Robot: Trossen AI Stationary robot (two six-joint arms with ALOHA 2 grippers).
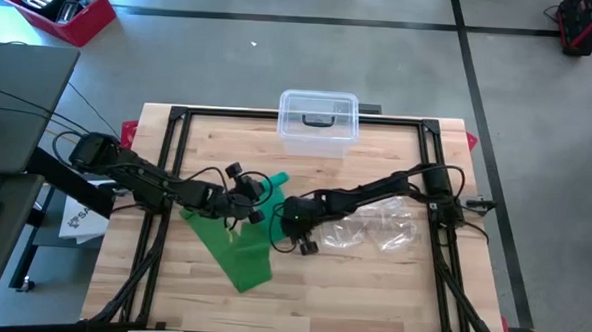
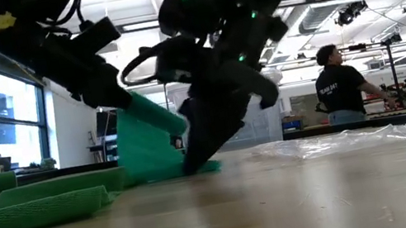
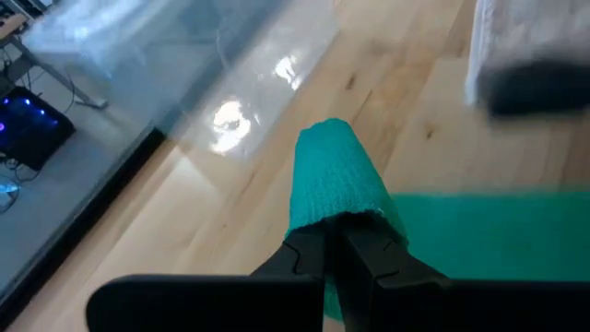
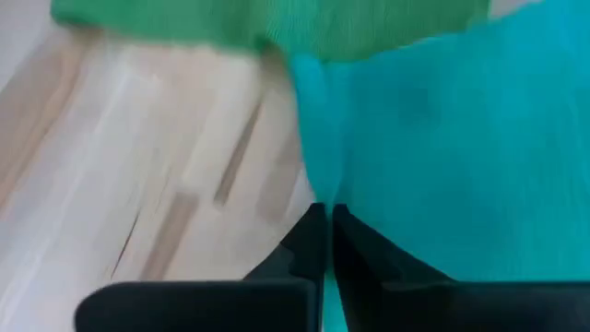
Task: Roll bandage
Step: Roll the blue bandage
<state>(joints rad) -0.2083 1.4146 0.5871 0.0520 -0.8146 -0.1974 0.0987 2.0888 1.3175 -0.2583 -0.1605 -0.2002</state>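
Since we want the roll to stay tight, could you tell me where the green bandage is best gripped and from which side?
Probably at the rolled end of the green bandage, pinched across its edge from the side, as the left gripper does. That end is lifted and bunched, giving fingers an edge; the flat tail lies against the table.

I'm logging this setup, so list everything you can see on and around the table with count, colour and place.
bandage: one, green, partly unrolled across the table's left-centre, one end lifted by the left end effector.
storage box: one, clear with a lid, at the table's far edge, centre.
plastic bag: one, clear, crumpled, right of centre under the right arm.
table: one, light wood with a black frame.
bin: one, red, on the floor beyond the far left corner.
person: one, dark shirt, standing in the room behind.
left end effector: one, black, shut on the bandage's rolled end.
right end effector: one, black, shut on the bandage.
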